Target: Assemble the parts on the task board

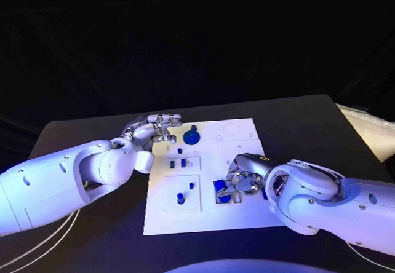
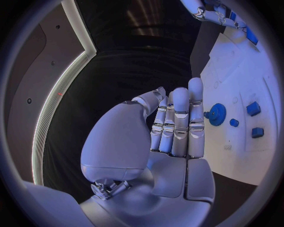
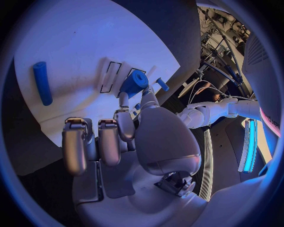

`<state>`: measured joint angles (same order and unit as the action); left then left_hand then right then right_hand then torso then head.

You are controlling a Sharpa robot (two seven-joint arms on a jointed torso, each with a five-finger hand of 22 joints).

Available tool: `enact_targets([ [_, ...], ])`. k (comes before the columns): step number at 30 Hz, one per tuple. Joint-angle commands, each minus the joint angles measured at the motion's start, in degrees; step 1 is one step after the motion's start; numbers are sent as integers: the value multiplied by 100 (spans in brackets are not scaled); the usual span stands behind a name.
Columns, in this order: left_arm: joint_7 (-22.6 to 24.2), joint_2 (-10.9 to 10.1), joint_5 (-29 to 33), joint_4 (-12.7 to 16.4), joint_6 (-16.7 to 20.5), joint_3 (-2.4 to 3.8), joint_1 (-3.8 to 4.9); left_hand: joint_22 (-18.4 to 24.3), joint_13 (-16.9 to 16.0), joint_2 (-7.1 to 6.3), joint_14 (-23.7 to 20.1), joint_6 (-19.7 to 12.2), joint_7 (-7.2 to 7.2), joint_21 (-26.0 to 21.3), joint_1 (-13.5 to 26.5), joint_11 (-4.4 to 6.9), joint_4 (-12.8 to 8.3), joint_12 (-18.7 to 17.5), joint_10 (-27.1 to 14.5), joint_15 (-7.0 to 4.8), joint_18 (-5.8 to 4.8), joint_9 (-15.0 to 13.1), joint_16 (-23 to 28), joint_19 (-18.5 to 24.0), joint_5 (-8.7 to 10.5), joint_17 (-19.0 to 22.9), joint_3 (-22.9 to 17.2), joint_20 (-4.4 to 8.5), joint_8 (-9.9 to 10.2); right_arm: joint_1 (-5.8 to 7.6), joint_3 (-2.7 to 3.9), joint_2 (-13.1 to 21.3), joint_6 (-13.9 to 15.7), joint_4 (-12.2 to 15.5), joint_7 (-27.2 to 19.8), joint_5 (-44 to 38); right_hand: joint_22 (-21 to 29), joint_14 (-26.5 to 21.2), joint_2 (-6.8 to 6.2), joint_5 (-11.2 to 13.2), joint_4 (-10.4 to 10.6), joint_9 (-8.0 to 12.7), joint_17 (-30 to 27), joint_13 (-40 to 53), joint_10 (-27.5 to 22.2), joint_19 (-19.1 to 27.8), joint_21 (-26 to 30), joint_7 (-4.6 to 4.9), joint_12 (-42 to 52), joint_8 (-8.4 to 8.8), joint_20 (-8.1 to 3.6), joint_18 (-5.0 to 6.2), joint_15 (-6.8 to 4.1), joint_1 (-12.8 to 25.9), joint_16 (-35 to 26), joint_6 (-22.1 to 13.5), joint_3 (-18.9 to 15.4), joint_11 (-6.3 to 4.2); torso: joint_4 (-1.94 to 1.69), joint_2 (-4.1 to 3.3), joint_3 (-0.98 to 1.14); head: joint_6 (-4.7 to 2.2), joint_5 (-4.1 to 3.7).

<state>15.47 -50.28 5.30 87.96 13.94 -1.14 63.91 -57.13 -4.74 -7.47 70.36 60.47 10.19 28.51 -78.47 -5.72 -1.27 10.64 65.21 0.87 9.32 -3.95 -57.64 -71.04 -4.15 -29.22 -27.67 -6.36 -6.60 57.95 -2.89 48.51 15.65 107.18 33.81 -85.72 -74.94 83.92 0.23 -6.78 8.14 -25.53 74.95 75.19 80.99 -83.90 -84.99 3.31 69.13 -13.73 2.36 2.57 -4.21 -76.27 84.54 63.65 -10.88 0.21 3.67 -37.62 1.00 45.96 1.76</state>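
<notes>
The white task board (image 1: 237,131) lies in the middle of the black table. My right hand (image 1: 242,178) hovers over the board's near right part and pinches a short blue cylinder (image 3: 135,81) between thumb and a finger, close to a dark-outlined slot (image 3: 110,75). A long blue peg (image 3: 42,82) lies flat on the board to the right of it. My left hand (image 1: 153,129) is at the board's far left corner, fingers straight and holding nothing. A blue gear (image 1: 191,135) sits on the board just right of it, also the gear (image 2: 217,114). Small blue parts (image 1: 178,164) stand in the board's left blocks.
More small blue pieces (image 2: 253,108) sit on the board on the near side of the gear. A pale padded object (image 1: 375,130) lies at the table's right edge. The table's black surface (image 1: 88,241) surrounds the board on all sides.
</notes>
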Motion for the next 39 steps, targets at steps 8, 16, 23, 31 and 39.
enact_targets([
  [8, 12, 10, -34, 13, -107, 4, 1, 11, 9, 70, -54, -63, 2, -25, 7, -17, -12, 38, -48, -2, 106, 9, -32, 26, -23, 16, 38, -7, -13, -62, -40, 37, -72, 24, -92, 95, -702, 456, 251, -240, 317, -65, 730, 51, 115, -114, -18, -3, 52, -39, -36, -54, -25, 288, 33, 44, -210, -113, -3, 1, 6, -2, -7],
  [16, 11, 18, -38, 5, -112, 4, 1, 11, 9, 70, -54, -63, 2, -25, 7, -17, -12, 38, -48, -2, 106, 9, -32, 26, -23, 16, 38, -7, -13, -64, -39, 75, 179, 70, -230, 186, -748, 465, 320, -104, 730, -148, 771, 101, 157, -144, -44, -35, 95, -64, -54, -63, -49, 684, 59, 60, -452, -139, -3, 0, 0, -5, -6],
  [23, 19, 12, -38, 5, -100, 4, 1, 11, 9, 70, -54, -63, 2, -25, 7, -17, -12, 38, -48, -2, 106, 9, -32, 26, -23, 16, 38, -7, -13, -65, -37, 152, 215, 128, -332, 197, -780, 470, 281, -124, 669, -191, 794, 134, 177, -164, -63, -46, 124, -74, -65, -71, -59, 495, 74, 63, -464, -150, 1, 0, 1, -4, 4],
  [31, 46, 9, -38, 5, -72, 4, 0, 13, 10, 72, -56, -68, 5, -27, 12, -19, -10, 41, -54, 0, 106, 9, -34, 26, -23, 20, 41, -8, -14, -65, -36, 191, 118, 136, -401, 184, -795, 471, 321, -134, 262, -248, 808, 143, 172, -169, -69, -54, 101, -66, -77, -74, -71, -170, 82, 41, -301, -162, -1, 2, 2, -6, -12],
  [39, 42, 13, -38, -1, -81, 4, 0, 13, 10, 72, -56, -68, 5, -27, 12, -19, -10, 41, -54, 0, 106, 9, -34, 26, -23, 20, 41, -8, -14, -65, -36, 164, 23, 123, -387, 140, -803, 473, 327, -85, 97, -267, 822, 159, 180, -173, -72, -65, 109, -62, -82, -76, -77, -384, 91, 52, -252, -172, -5, 2, -1, 6, 9],
])
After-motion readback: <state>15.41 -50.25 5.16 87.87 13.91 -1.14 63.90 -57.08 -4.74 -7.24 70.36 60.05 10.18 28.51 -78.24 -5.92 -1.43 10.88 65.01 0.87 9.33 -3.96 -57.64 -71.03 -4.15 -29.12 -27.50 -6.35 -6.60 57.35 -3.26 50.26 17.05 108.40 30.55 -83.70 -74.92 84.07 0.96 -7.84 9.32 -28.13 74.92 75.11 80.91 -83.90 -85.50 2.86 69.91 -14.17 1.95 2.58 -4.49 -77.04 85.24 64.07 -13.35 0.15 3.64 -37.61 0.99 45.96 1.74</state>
